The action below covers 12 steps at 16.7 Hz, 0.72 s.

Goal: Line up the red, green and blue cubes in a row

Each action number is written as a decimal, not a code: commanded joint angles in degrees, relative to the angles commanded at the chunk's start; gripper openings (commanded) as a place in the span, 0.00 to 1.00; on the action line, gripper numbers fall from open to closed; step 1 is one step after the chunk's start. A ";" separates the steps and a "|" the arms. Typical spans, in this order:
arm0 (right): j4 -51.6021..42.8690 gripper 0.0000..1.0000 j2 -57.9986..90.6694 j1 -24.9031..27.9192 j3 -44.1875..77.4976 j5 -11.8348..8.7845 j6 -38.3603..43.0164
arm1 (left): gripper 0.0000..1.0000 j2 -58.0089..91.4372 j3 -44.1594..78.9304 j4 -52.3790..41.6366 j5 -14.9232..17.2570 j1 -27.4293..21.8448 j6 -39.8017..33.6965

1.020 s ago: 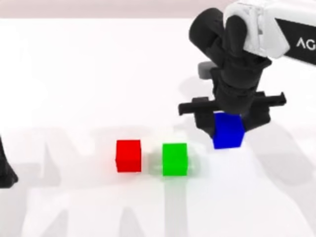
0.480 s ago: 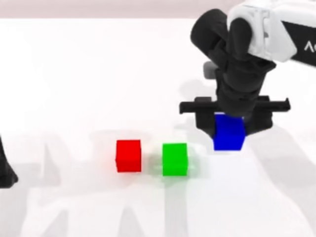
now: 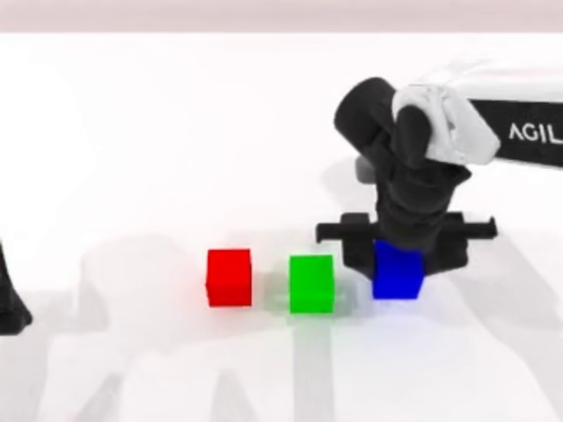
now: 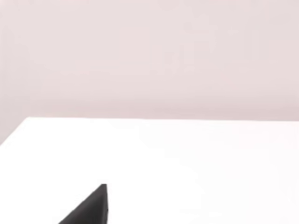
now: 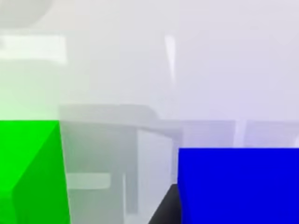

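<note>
The red cube [image 3: 229, 277] and the green cube [image 3: 311, 283] rest side by side on the white table [image 3: 176, 132]. A small gap to the right of the green one is the blue cube [image 3: 397, 274], standing slightly farther back than the other two. My right gripper [image 3: 400, 257] reaches down from above and is shut on it. In the right wrist view the blue cube [image 5: 238, 186] fills the near corner beside a black finger [image 5: 166, 212], and the green cube [image 5: 28, 172] lies off to the side. My left arm [image 3: 7, 303] is parked at the left edge.
The left wrist view shows only one black finger [image 4: 91, 210] over bare white table and a pale wall. Grey shadows of the arms lie across the tabletop around the cubes.
My right gripper has come down and slightly left with the blue cube, bringing it close to the table beside the green cube. The red and green cubes and the left arm have not moved.
</note>
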 joint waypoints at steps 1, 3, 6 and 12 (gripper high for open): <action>0.54 0.00 0.23 0.03 -0.48 0.01 0.03 | 1.00 0.00 0.00 0.00 0.00 0.00 0.00; 0.59 0.00 0.25 0.04 -0.52 0.01 0.03 | 1.00 0.00 0.00 0.00 0.00 0.00 0.00; 0.59 0.15 0.25 0.04 -0.52 0.01 0.03 | 1.00 0.00 0.00 0.00 0.00 0.00 0.00; 0.59 0.60 0.25 0.04 -0.52 0.01 0.03 | 1.00 0.00 0.00 0.00 0.00 0.00 0.00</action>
